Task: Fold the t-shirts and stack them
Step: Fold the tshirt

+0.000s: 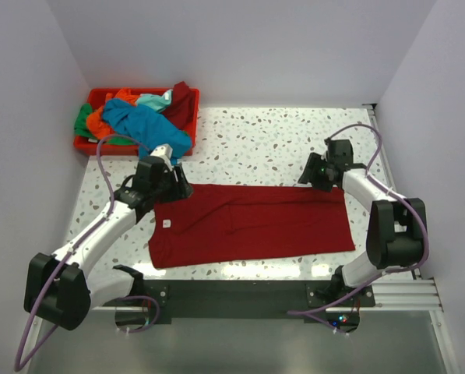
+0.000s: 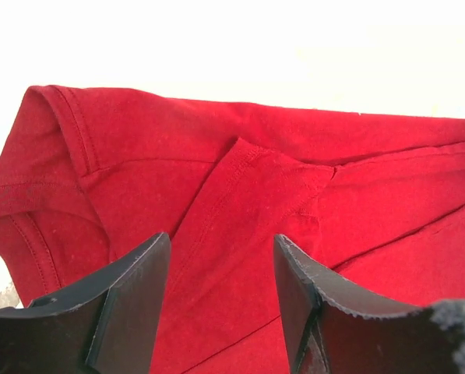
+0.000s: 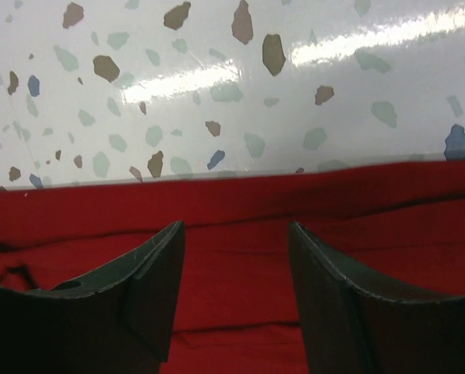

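Note:
A large dark red t-shirt [image 1: 251, 224] lies flat on the speckled table, folded lengthwise, collar end to the left. My left gripper [image 1: 182, 189] is open just above its far left corner; the left wrist view shows a folded-in sleeve [image 2: 255, 195] between the open fingers [image 2: 139, 288]. My right gripper [image 1: 305, 176] is open above the shirt's far right edge; in the right wrist view the red cloth [image 3: 232, 265] lies under the open fingers [image 3: 158, 273], which hold nothing. Teal, orange and green shirts [image 1: 142, 121] are piled in the bin.
A red plastic bin [image 1: 187, 97] stands at the far left corner of the table, with clothes spilling over its near rim. White walls enclose the table on three sides. Bare speckled tabletop [image 1: 271, 144] lies beyond the red shirt.

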### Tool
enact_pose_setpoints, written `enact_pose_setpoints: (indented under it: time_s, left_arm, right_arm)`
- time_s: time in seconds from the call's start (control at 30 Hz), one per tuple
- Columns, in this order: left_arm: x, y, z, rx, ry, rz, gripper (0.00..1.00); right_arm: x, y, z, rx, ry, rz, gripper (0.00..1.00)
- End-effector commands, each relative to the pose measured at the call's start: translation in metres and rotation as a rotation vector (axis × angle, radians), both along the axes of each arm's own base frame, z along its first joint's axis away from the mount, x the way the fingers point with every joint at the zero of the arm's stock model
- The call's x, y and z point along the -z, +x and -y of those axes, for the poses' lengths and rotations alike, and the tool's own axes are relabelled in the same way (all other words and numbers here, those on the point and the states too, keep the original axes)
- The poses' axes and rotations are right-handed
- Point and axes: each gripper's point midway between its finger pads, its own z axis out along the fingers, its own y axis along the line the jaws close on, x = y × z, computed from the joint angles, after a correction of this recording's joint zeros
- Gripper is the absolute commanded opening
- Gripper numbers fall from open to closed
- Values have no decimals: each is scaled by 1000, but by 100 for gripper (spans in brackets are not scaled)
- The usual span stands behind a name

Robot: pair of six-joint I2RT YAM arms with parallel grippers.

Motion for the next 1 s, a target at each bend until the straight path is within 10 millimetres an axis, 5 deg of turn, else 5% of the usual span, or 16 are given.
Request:
enact_pose_setpoints:
  time_s: [0.0,0.5,0.97]
  left_arm:
    - [-23,9,6,16,-28,77,61]
    - [-12,1,-1,7,-2,62,63]
    - [4,3,2,14,-8,49,63]
  right_arm:
    - [-5,-9,-1,-34,-10,23,58]
    - [20,-40,2,-91,-42,-83,57]
    - [13,-76,0,-100,-15,-123,56]
